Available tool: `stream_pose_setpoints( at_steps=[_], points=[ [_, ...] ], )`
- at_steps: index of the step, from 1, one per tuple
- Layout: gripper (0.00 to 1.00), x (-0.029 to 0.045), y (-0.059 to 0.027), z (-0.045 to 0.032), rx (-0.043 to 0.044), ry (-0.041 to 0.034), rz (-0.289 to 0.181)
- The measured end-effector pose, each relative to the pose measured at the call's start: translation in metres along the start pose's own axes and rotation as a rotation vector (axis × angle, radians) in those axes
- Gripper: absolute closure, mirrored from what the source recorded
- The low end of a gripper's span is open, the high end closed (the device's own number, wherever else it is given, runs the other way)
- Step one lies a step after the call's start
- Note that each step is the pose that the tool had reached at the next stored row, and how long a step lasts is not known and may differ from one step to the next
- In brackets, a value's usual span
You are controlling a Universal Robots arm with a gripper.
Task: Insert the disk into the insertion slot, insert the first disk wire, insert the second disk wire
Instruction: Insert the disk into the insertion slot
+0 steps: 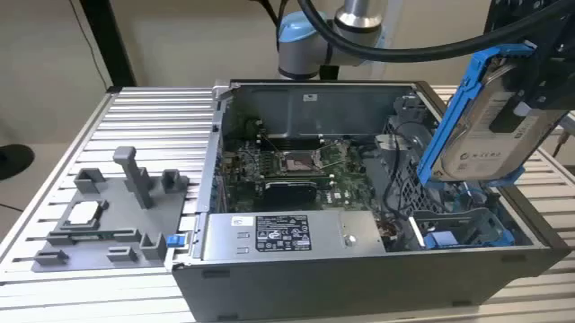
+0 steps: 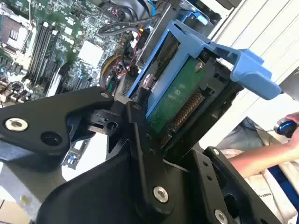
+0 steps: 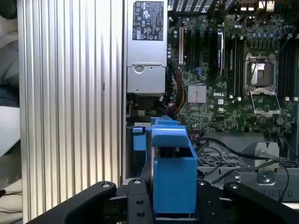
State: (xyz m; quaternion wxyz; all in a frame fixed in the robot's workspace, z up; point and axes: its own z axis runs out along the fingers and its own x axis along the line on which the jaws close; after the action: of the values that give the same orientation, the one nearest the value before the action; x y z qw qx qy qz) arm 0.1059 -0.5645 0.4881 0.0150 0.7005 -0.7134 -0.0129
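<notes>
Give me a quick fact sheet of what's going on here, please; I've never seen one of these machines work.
held item: disk, in a blue carrier, tilted nearly upright
tool: shut on the disk
disk position: in the air roughly above the insertion slot, not yet in it
setting: open computer case on a ribbed metal table
also inside: power-supply box, processor socket

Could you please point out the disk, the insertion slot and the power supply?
disk [image 1: 483, 153], exterior view, white label.
insertion slot [image 1: 440, 240], exterior view, blue tab.
power supply [image 1: 332, 225], exterior view, grey top beside sticker.
</notes>
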Motion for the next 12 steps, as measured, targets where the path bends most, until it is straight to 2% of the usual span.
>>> stream_pose_setpoints(
  at_steps=[12],
  points=[
    [1.0, 0.0, -0.0004, 0.0, 0.0, 0.0002, 0.0]
  ],
)
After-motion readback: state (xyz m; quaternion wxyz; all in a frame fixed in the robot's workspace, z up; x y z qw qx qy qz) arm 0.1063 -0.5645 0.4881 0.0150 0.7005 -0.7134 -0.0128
